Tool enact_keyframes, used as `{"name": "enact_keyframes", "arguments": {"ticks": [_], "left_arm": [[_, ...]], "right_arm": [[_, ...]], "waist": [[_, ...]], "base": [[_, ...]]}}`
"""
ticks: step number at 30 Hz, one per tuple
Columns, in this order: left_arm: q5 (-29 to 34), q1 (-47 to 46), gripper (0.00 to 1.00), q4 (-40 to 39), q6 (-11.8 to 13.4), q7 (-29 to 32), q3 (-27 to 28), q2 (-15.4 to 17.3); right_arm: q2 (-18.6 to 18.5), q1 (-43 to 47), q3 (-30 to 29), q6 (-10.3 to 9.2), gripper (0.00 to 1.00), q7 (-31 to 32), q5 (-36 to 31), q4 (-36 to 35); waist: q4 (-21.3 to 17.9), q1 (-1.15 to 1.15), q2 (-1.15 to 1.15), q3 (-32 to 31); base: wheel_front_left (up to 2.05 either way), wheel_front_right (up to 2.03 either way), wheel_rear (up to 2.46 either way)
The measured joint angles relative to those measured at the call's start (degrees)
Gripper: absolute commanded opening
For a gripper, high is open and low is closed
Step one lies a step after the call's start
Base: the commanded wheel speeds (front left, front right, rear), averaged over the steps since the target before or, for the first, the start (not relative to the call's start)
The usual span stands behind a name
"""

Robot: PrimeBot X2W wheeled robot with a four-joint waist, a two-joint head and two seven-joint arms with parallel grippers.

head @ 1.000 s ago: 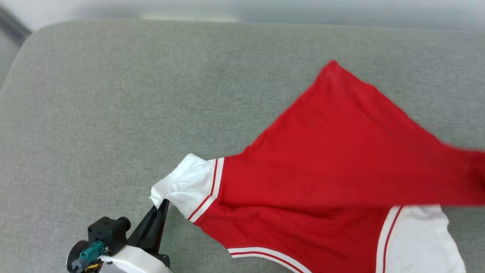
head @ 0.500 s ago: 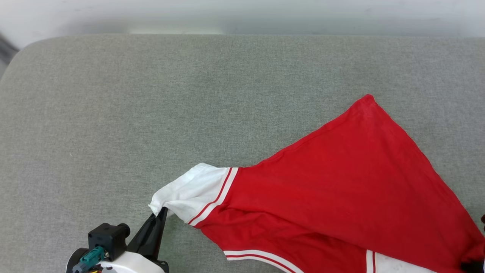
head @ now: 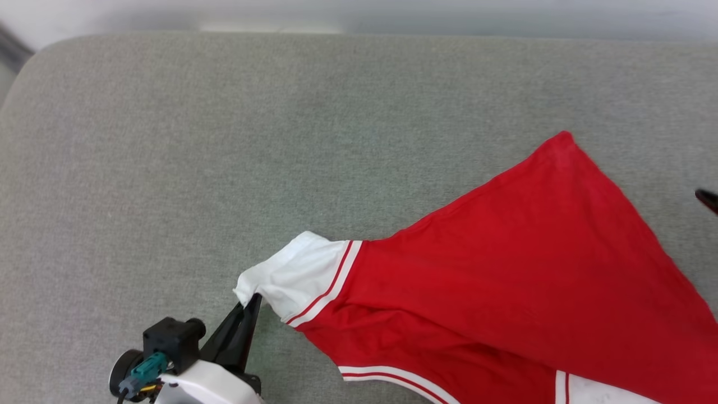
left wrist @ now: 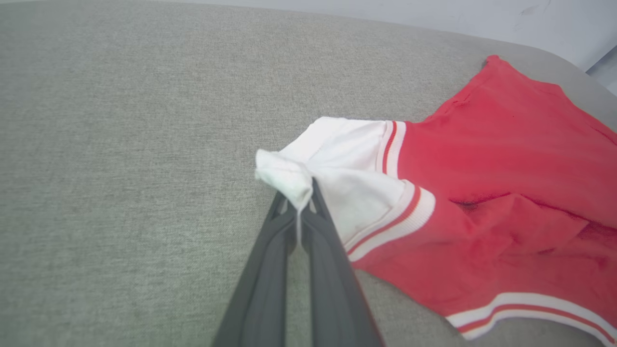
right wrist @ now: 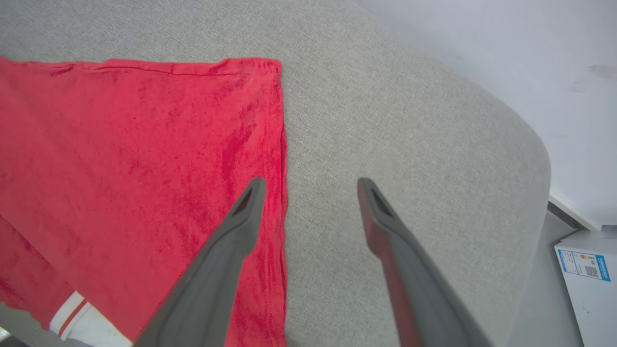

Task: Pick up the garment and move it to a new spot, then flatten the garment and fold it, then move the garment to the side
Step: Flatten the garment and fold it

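The shirt lies spread over the right half of a grey fabric-covered counter, red side up, with its lower parts running off the bottom edge of the head view. Its body fans out into a broad red wedge. One hem corner points toward the far side of the counter and lies flat on the cloth surface. A white sleeve with red-and-white striped trim sticks out to the left of the red body, and its end is bunched to a point. A second band of striped trim curves along the near edge. A patch of white shows at the bottom right.

The left end effector reaches up from the lower left. Its two dark fingers are pressed together on the tip of that white sleeve. In the left wrist view the cloth is pinched between them, and a small fold of white stands above the fingertips. The sleeve is lifted slightly where it is gripped, and the red cloth beside it is rumpled into soft folds.

The right end effector hangs over the right side of the shirt with its fingers wide apart and nothing between them. In the right wrist view one finger lies over the red cloth just inside the straight side edge, and the other is over bare grey counter. One dark fingertip shows at the right edge of the head view, apart from the shirt.

Past the rounded corner of the counter are a pale wall and a white box with a printed label.
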Motion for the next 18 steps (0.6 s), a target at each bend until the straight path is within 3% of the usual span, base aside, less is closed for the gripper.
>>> {"name": "enact_keyframes", "arguments": {"ticks": [4,11,18], "left_arm": [[0.8,-2.2,0.0,0.0,-0.8,0.3,-0.7,-0.6],[2.3,-5.6,0.0,0.1,-1.9,0.4,-1.8,-2.5],[3.5,-8.8,0.0,0.8,-3.1,0.2,-2.3,-4.9]], "right_arm": [[1.0,-9.0,3.8,0.0,1.0,6.9,-1.8,-0.5],[6.5,-22.8,12.7,0.01,1.0,17.3,-5.5,5.7],[11.3,-29.9,17.0,0.0,1.0,19.4,-8.5,14.7]], "waist": [[1.3,0.0,0.0,2.0],[4.1,0.0,0.0,6.1],[6.8,0.0,0.0,10.5]], "base": [[0.0,0.0,0.0],[0.0,0.0,0.0],[0.0,0.0,0.0]]}}
